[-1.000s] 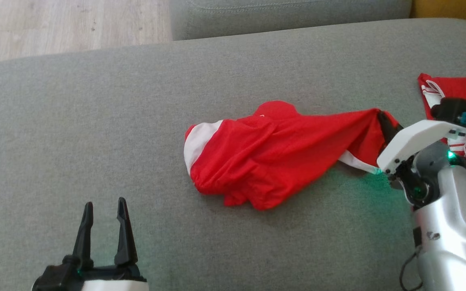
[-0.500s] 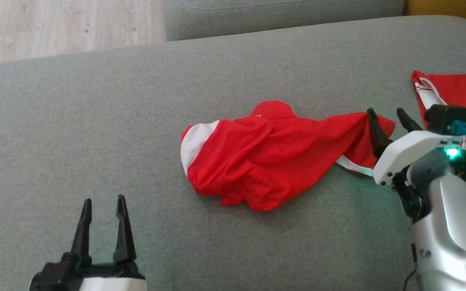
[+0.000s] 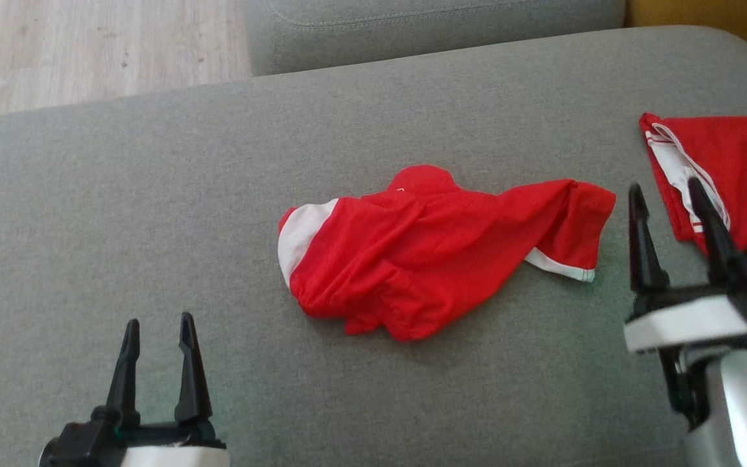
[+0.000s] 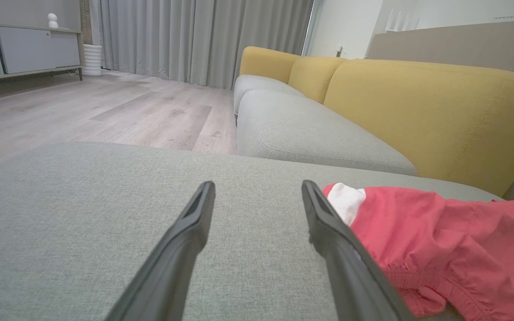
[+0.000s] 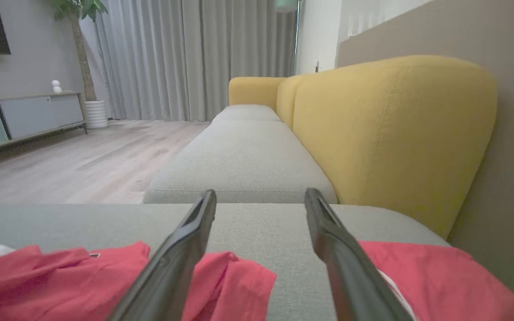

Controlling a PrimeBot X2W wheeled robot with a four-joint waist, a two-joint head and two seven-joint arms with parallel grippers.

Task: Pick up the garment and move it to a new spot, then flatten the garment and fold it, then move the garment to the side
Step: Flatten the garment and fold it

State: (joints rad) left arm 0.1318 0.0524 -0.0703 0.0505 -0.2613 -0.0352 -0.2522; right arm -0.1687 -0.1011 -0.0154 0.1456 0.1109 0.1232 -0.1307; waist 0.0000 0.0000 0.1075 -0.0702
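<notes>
The red garment [image 3: 432, 253] lay crumpled at the centre of the grey cushion [image 3: 153, 194]. The left gripper [image 3: 158, 319] stood over the cushion's near left area, fingers apart and empty. The right gripper [image 3: 665, 186] stood over its near right area, fingers likewise apart and empty. A second red cloth [image 3: 730, 168] lay at the cushion's right edge.

Grey sofa [image 3: 153, 194], yellow backrest [image 4: 417, 111], wooden floor [image 3: 88, 52]
</notes>
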